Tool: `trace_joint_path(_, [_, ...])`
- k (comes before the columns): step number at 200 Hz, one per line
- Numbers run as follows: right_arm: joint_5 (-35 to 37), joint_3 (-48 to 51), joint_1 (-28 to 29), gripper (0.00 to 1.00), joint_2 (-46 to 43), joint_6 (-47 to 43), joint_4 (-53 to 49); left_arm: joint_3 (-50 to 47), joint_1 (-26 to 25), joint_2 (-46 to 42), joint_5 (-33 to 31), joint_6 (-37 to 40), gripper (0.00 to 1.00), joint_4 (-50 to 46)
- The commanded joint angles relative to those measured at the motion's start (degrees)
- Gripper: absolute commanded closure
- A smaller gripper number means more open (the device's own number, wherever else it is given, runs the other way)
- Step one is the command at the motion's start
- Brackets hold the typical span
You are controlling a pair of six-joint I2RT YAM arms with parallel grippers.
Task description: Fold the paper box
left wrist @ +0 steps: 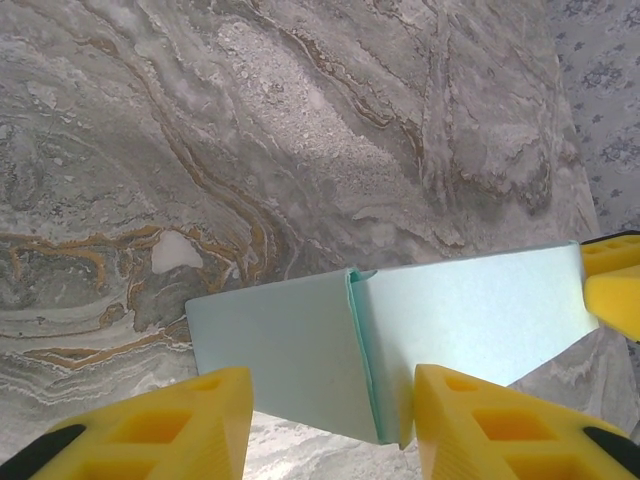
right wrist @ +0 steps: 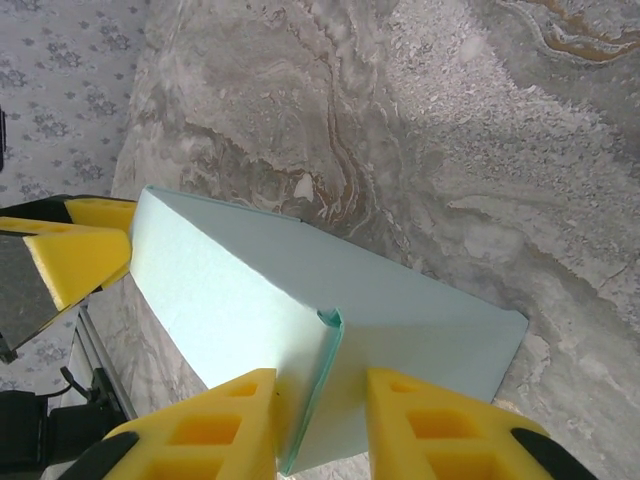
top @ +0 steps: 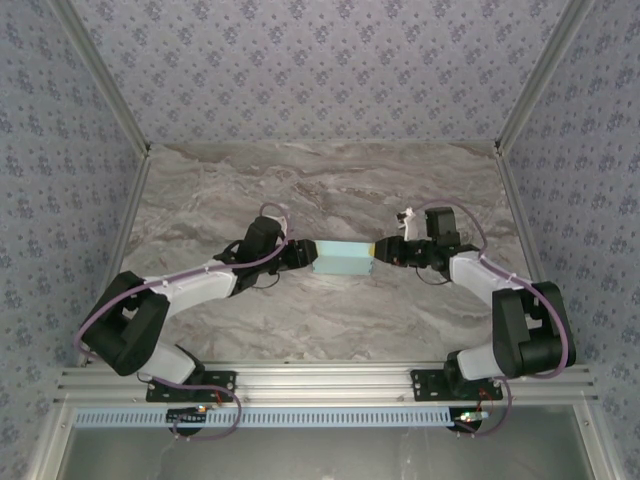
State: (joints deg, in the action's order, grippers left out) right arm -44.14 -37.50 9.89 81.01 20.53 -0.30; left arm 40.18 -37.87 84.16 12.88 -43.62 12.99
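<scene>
The paper box (top: 340, 258), a pale turquoise card form already closed into a shallow rectangular shape, spans the gap between the two arms near the middle of the marbled tabletop (top: 330, 190). Whether it rests on the surface or hangs just above it cannot be told.

The left claw (top: 298, 254) takes one short end. In its wrist view its yellow fingers (left wrist: 205, 415) stand partly apart, with the box's corner ridge between them and both seeming to bear on the card. The right claw (top: 380, 249) takes the opposite end. Its fingers (right wrist: 430, 420) also stand partly apart, with the box's corner edge between them.

The opposed end-on grasp appears chosen to keep the thin card taut and square. One claw steadies the body while the other holds the opposite end, so neither panel can spring open. By this judgement the folding is far along, with the seam or end flaps left to settle. Too hard a squeeze could crease the walls.
</scene>
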Motion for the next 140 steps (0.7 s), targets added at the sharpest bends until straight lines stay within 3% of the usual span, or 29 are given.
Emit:
trace_joint_path(1, [9.9,4.8,-0.5,0.75,4.9,-0.3,-8.6,-3.5,0.3,3.4,-1.0,-0.1,0.57,-6.5])
trace_joint_path(34, [9.2,2.6,-0.5,0.75,3.7,0.2,-8.4,-2.5,0.3,2.2,-0.5,-0.4,0.57,-5.6])
trace_joint_path(78, [8.9,-3.9,-0.3,0.62,-0.1,1.4,-9.8,4.3,0.6,-0.3,-1.1,1.1,0.48,-7.7])
trace_joint_path(140, [9.6,-8.1,-0.1,0.52,-2.9,1.4,-12.4,8.1,0.9,-2.2,-3.1,0.5,0.33,-7.8])
